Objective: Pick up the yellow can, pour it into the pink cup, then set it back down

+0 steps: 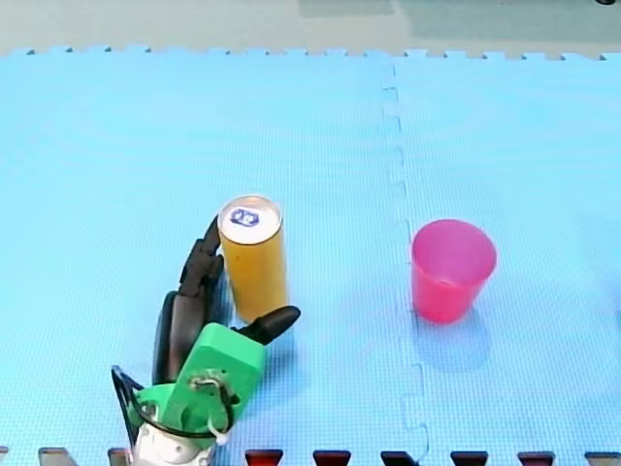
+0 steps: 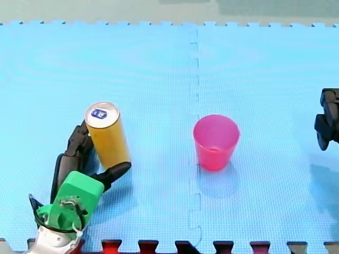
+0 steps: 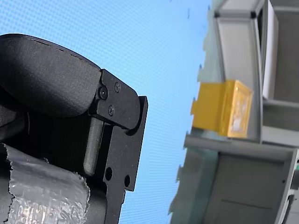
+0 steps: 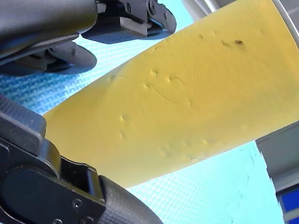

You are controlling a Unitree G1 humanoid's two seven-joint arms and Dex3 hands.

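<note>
The yellow can (image 1: 254, 267) stands upright on the blue foam mat, left of centre, its silver top facing up. My left hand (image 1: 238, 291) comes in from the lower left and is shut on the can: the fingers (image 1: 202, 264) press its left side and the thumb (image 1: 275, 322) lies against its base on the near right. The second wrist view shows the can's dented yellow side (image 4: 187, 93) between dark fingers. The pink cup (image 1: 451, 272) stands upright to the can's right, a hand's width apart. My right hand (image 2: 327, 126) hangs at the far right edge, holding nothing.
A jigsaw seam (image 1: 398, 175) runs front to back across the mat between can and cup. The mat's toothed near edge (image 1: 330, 456) is just before me. In the first wrist view, a yellow box (image 3: 222, 108) sits on a grey frame beyond the mat's edge.
</note>
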